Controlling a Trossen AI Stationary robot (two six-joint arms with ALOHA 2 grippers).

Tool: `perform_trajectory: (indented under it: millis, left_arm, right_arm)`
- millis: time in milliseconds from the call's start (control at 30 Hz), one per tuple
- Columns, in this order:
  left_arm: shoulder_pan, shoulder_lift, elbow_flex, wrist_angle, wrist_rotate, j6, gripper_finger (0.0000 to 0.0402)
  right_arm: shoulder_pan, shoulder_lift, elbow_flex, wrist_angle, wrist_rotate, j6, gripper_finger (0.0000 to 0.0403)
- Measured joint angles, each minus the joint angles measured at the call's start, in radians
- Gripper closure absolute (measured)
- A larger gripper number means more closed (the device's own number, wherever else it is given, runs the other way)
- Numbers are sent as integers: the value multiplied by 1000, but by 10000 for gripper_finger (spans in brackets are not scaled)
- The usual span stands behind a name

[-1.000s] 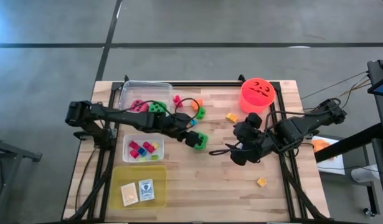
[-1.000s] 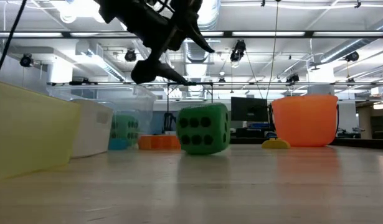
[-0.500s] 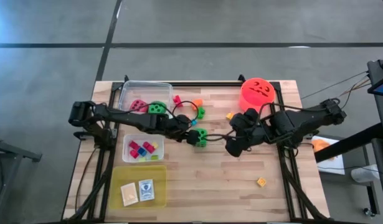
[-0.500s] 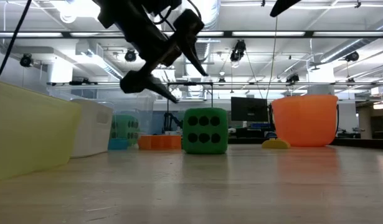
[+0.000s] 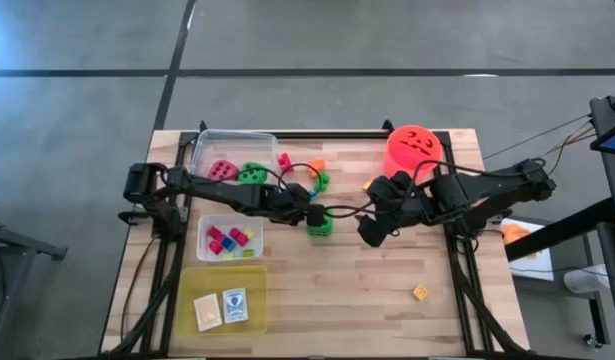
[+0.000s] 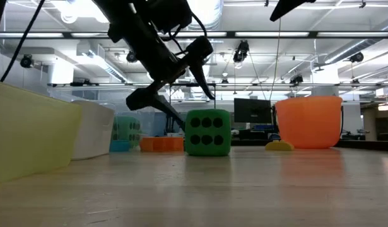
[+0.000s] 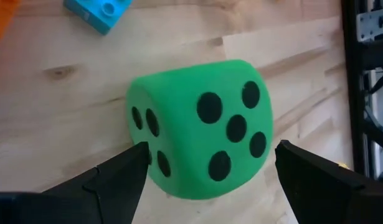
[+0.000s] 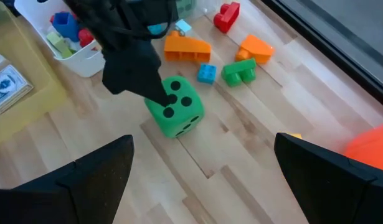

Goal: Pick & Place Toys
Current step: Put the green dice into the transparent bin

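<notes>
From above, the left tool [image 5: 309, 212] hangs open right over the green die [image 5: 320, 224] on the surface [image 5: 387, 300]; the right tool [image 5: 370, 232], also open, waits beside it. Low down, the fingers are not yet around it. The left wrist camera shows the die squarely between them.

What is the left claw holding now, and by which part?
Nothing yet. The left claw is open, its fingers still above the green die on the table, not closed on it. The right claw is open and empty too.
</notes>
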Motion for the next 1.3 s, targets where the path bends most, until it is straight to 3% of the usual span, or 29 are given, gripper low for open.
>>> perform_trajectory:
  millis: [700, 967, 1100, 1300]
  left_arm:
    - [10, 86, -2, 109, 31, -14, 69]
    - [16, 86, -2, 113, 0, 78, 78]
    - [16, 86, -5, 121, -2, 91, 139]
    - [19, 87, -79, 308, 75, 138, 304]
  right_arm:
    - [1, 0, 0, 0, -23, -42, 19]
    - [6, 0, 0, 0, -23, -53, 19]
    - [6, 0, 0, 0, -23, -53, 19]
    - [6, -1, 0, 0, -23, -56, 19]
